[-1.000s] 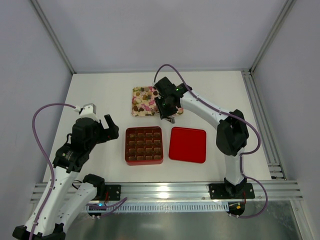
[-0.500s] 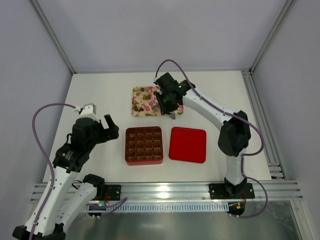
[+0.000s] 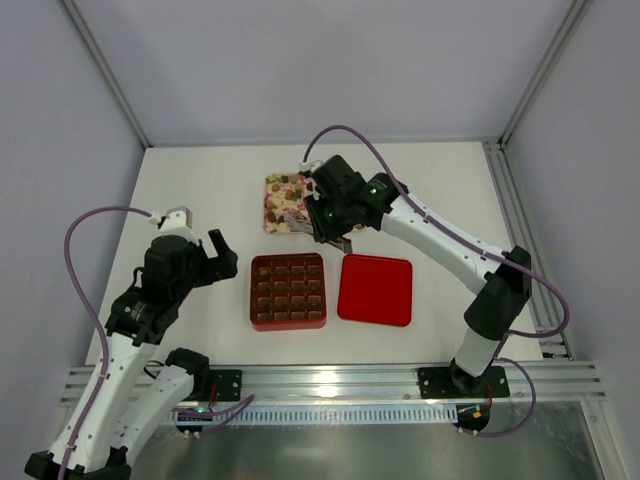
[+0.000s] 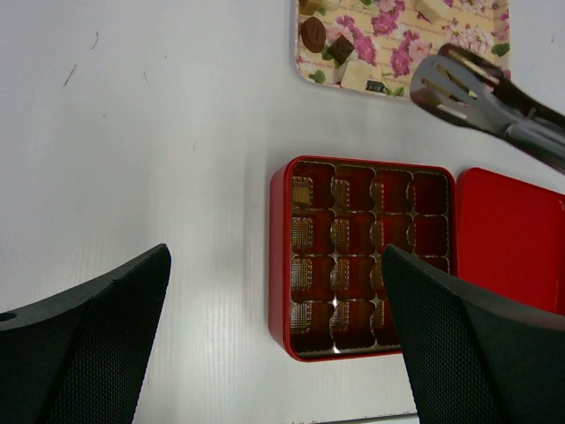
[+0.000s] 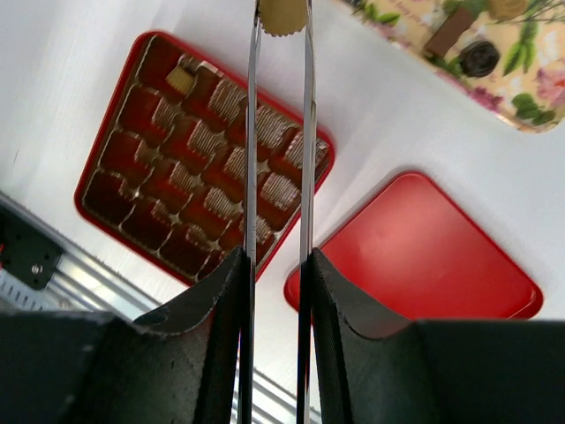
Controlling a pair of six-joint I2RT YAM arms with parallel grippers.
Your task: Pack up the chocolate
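The chocolate pieces (image 3: 287,186) lie on a floral tray (image 3: 270,212); they also show in the left wrist view (image 4: 314,34). My right gripper (image 3: 330,213) (image 5: 278,261) is shut on metal tongs (image 5: 252,132) (image 4: 477,88). The tong tips pinch a tan chocolate (image 5: 282,12), held in the air near the tray's near edge, beyond the red box (image 3: 253,292) (image 5: 86,181). One tan piece (image 4: 303,190) (image 5: 181,81) sits in a corner cell of the box. My left gripper (image 3: 222,255) (image 4: 275,256) is open and empty, left of the box.
The red lid (image 3: 375,290) (image 5: 415,247) lies flat just right of the box. The floral tray (image 5: 521,97) stands behind both. White walls and metal rails (image 3: 520,240) bound the table.
My right arm has stretched out and turned its wrist. The tongs, whose tips were hidden under the gripper at the tray, now point left over the tray's near edge. The left arm has not moved.
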